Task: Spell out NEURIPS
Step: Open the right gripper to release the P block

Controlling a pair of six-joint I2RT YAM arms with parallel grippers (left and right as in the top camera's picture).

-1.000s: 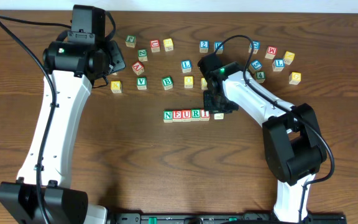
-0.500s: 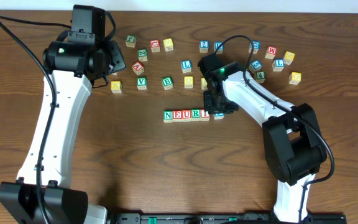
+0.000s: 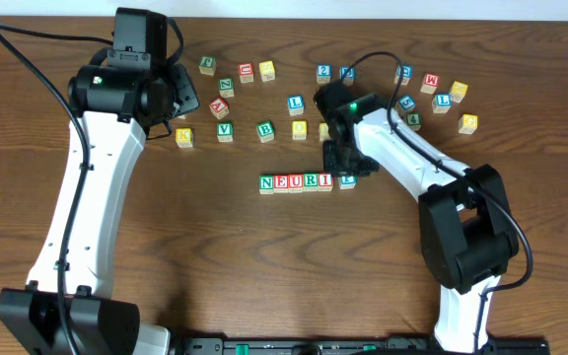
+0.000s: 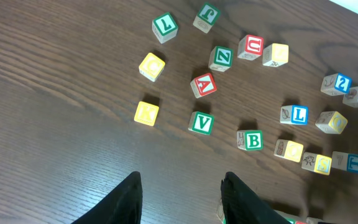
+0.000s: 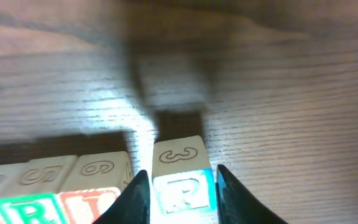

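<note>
Now | right gripper [image 5: 179,180] parted around blue-letter block [image 5: 184,194], just right of the letter row [image 3: 295,182], not touching | row runs left-right on counter [image 3: 215,256] | left gripper [image 4: 180,198] parted, empty, well apart.

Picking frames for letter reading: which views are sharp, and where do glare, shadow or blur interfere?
Overhead: evenly lit, sharp, letters small. Left wrist: sharp; the V cube reads clearly. Right wrist: the table blurs toward the top, a dark shadow falls behind the P cube, glare brightens the wood left of that shadow, and the cube's blue letter is washed out.
</note>
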